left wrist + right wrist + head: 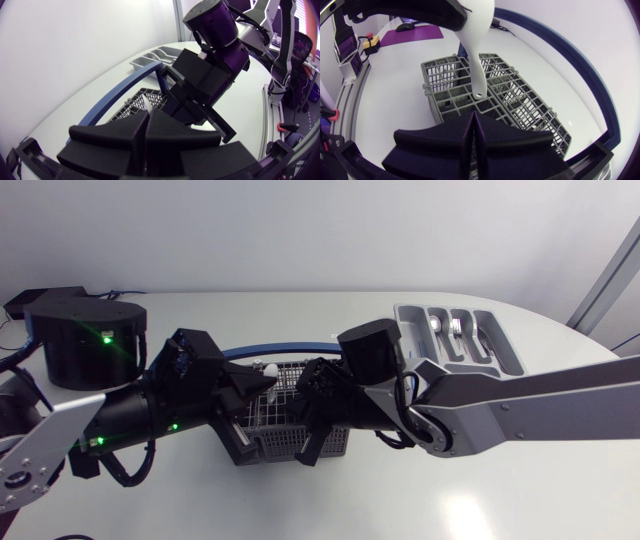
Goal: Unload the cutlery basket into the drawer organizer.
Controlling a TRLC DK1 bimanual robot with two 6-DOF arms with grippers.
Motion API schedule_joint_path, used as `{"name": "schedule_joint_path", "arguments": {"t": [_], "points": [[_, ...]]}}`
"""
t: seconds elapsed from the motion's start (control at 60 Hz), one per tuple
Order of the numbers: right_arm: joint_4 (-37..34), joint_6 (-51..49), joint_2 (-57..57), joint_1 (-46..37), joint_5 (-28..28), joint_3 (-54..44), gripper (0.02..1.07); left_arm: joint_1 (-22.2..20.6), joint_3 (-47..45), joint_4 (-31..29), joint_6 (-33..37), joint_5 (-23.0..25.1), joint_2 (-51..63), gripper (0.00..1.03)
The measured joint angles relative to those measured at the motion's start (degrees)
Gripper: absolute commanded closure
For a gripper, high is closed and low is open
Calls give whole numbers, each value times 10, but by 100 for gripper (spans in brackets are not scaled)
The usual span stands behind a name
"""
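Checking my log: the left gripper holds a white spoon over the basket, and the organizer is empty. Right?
Not quite. The organizer is not empty: the head view shows metal cutlery in its compartments. The left gripper does hold a white spoon over the basket.

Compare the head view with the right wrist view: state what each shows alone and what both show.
Only the head view: the drawer organizer, with cutlery lying in it. Only the right wrist view: the handle of the white utensil, hole at its end, hanging over the compartments of the cutlery basket. Both: the basket, its blue handle, and the left gripper shut on the utensil.
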Motion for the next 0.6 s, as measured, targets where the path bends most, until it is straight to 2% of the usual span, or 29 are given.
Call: {"name": "schedule_joint_path", "arguments": {"t": [0.233,0.6], "points": [[2,0,3,0,1,2,101,-3,2,-3,-2,-6,-14,92],[-5,0,-10,3,7,0,101,-30,19,-49,-4,-23,-84,92]]}}
